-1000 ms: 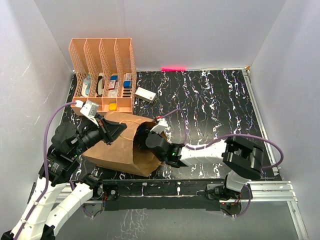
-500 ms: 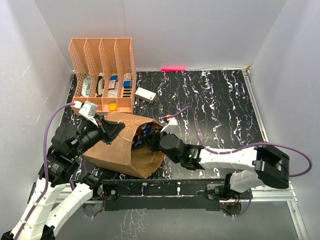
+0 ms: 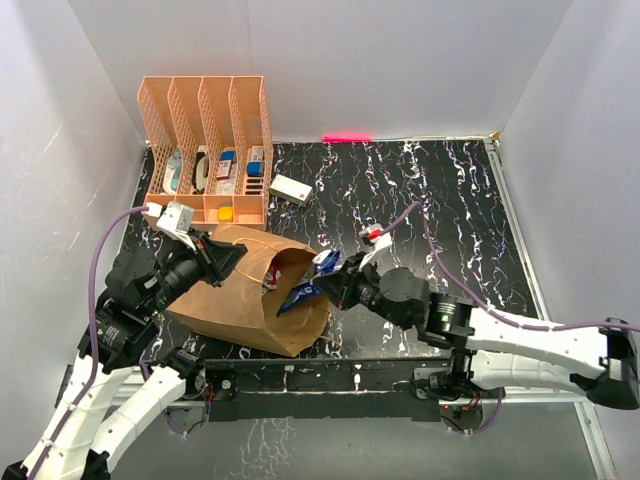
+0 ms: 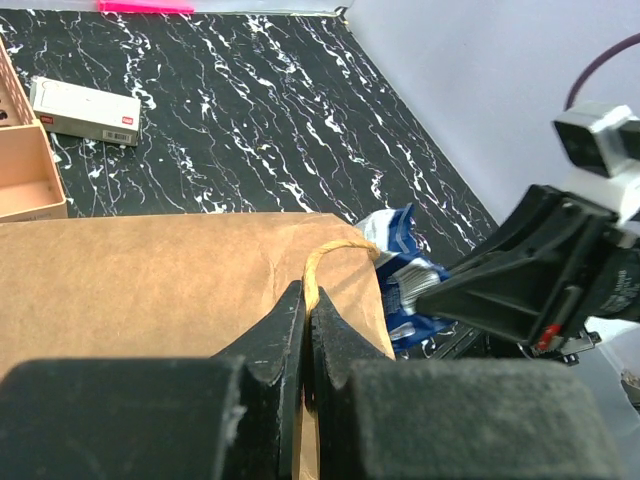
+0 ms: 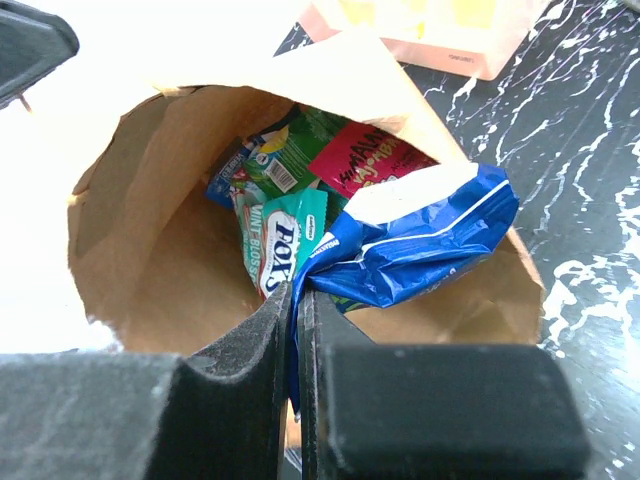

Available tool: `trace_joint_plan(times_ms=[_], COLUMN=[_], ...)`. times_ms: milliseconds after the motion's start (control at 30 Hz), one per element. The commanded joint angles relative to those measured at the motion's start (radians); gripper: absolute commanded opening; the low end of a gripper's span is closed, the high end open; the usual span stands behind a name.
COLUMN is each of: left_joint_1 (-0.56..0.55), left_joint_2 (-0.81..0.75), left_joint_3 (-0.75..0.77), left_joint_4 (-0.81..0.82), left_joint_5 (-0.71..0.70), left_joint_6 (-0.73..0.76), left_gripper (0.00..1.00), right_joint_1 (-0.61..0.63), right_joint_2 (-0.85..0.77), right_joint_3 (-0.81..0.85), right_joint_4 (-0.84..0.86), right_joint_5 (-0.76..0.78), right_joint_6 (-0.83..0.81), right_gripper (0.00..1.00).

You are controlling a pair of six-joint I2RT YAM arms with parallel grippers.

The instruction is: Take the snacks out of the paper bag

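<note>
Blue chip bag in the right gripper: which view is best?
Right wrist: the blue chip bag is large and close, pinched by the right gripper. Top external shows a sliver; left wrist, a crumpled part.

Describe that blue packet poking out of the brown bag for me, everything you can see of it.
The dark blue packet looks like glossy, crinkled plastic film, with white bands and a pale panel on top. It lies sideways, partly out of the mouth of the paper bag, which is on its side on the table. One end crosses the bag's rim. The right gripper is shut on its near edge.
</note>
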Motion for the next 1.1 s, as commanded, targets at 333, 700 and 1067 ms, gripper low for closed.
trace_joint_plan(times_ms=[333, 700, 1067], left_joint_1=[-0.004, -0.004, -0.003], left_joint_2=[0.014, 0.024, 0.035], left_joint_3=[-0.009, 0.015, 0.046], left_joint_4=[0.007, 0.003, -0.012], left_joint_5=[-0.041, -0.035, 0.003], left_joint_6=[0.006, 0.033, 0.053], left_gripper=[0.00, 0.00, 0.00], right_joint_1=[0.000, -0.013, -0.652], right_joint_2=[-0.256, -0.090, 0.175], right_joint_3=[0.275, 0.419, 0.468], right_joint_4=[-0.458, -0.586, -0.681], right_joint_5=[0.356, 0.957, 0.318], right_joint_6=[-0.211, -0.184, -0.192], right_gripper=[0.08, 0.08, 0.08])
